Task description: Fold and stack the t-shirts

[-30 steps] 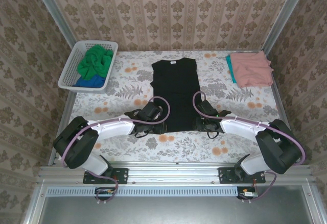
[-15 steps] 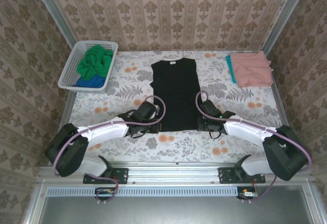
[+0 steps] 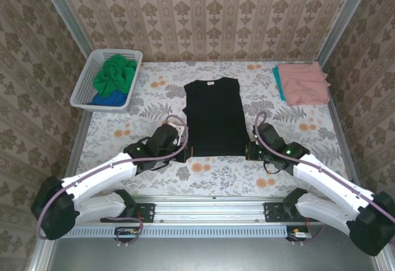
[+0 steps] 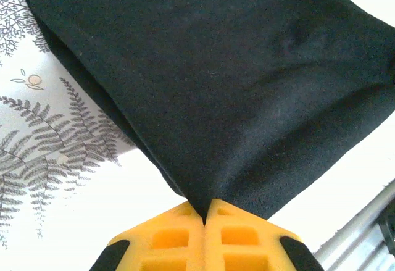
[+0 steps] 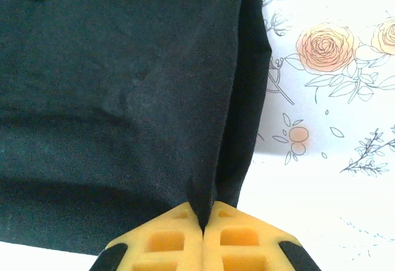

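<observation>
A black t-shirt lies spread in the middle of the table, sleeves folded in, collar at the far end. My left gripper is shut on its near left hem corner; the yellow pads pinch the black cloth. My right gripper is shut on the near right hem corner, black cloth caught between its pads. A folded salmon pink t-shirt rests on a teal one at the back right. Green and blue t-shirts sit crumpled in the basket.
The white lattice basket stands at the back left corner. The flowered tablecloth covers the table. Patterned walls close in on three sides, and a metal rail runs along the near edge.
Both grippers have closed on the black t-shirt's near hem corners. Both arms have risen, and the shirt's hem corners have lifted with them.
</observation>
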`<action>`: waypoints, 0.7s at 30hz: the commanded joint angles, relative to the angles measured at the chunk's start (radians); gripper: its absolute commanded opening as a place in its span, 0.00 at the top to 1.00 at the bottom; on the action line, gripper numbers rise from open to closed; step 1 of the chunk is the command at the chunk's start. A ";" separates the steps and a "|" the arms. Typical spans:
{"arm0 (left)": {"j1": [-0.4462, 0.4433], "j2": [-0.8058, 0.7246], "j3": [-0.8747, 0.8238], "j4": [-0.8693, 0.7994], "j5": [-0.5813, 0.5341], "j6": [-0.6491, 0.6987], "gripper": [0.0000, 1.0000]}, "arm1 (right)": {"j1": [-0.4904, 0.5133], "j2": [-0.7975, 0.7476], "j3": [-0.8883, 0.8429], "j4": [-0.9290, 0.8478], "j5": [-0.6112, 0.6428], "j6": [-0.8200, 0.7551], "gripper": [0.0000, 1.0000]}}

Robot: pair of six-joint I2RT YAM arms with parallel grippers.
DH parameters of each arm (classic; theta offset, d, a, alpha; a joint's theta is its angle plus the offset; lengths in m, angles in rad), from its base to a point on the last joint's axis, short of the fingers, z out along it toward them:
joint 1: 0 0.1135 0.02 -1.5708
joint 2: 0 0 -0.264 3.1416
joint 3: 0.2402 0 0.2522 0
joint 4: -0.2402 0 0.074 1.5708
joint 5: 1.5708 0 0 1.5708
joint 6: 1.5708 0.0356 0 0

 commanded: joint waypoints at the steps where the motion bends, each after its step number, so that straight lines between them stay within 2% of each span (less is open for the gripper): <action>1: -0.050 -0.067 -0.013 -0.094 -0.043 -0.044 1.00 | 0.036 -0.066 0.039 -0.114 -0.004 0.026 1.00; 4: -0.098 -0.125 0.030 -0.148 -0.086 -0.050 1.00 | 0.080 -0.105 0.103 -0.151 0.014 0.031 1.00; 9: -0.078 -0.158 0.113 -0.221 -0.155 -0.014 1.00 | 0.091 -0.070 0.264 -0.164 0.078 -0.037 1.00; 14: 0.058 -0.097 0.201 -0.197 -0.097 0.053 1.00 | 0.064 0.057 0.412 -0.124 0.145 -0.106 1.00; 17: 0.180 -0.009 0.251 -0.162 -0.001 0.093 1.00 | 0.000 0.156 0.472 -0.080 0.104 -0.131 1.00; 21: 0.277 0.106 0.326 -0.132 0.061 0.135 1.00 | -0.085 0.271 0.526 -0.026 0.043 -0.153 1.00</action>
